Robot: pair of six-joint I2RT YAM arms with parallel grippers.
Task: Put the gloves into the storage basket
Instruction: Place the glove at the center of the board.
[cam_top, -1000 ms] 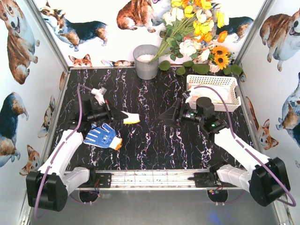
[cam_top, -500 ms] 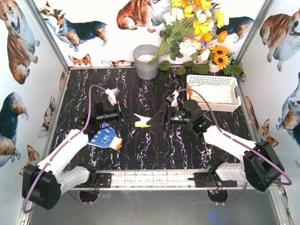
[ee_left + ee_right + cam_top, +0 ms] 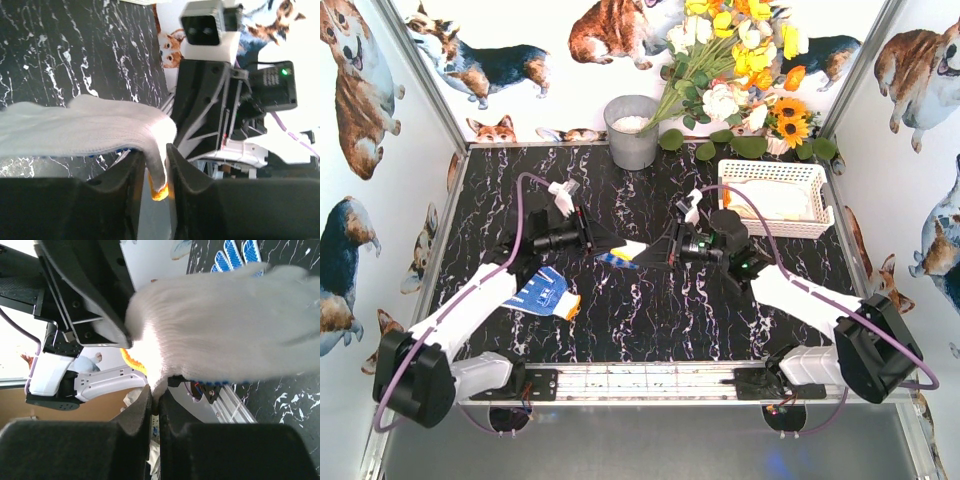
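A white knit glove [image 3: 626, 253] with blue dots and an orange cuff hangs above the middle of the table between both grippers. My right gripper [image 3: 656, 256] is shut on its edge; in the right wrist view the fingers [image 3: 137, 412] pinch the white fabric [image 3: 220, 335]. My left gripper [image 3: 608, 246] faces it from the left. Its jaws stand slightly apart, with the orange cuff [image 3: 159, 190] still hanging between them. A blue-palmed glove [image 3: 546, 293] lies on the table under the left arm. The white storage basket [image 3: 768, 170] stands at the back right with pale gloves [image 3: 776, 204] inside.
A grey metal bucket [image 3: 632, 130] stands at the back centre. A bunch of flowers [image 3: 740, 80] leans over the back right corner behind the basket. Printed walls close in the table on three sides.
Both arms came together over the table's middle. The right gripper went from wide open to shut on the glove. The left jaws have parted a little.
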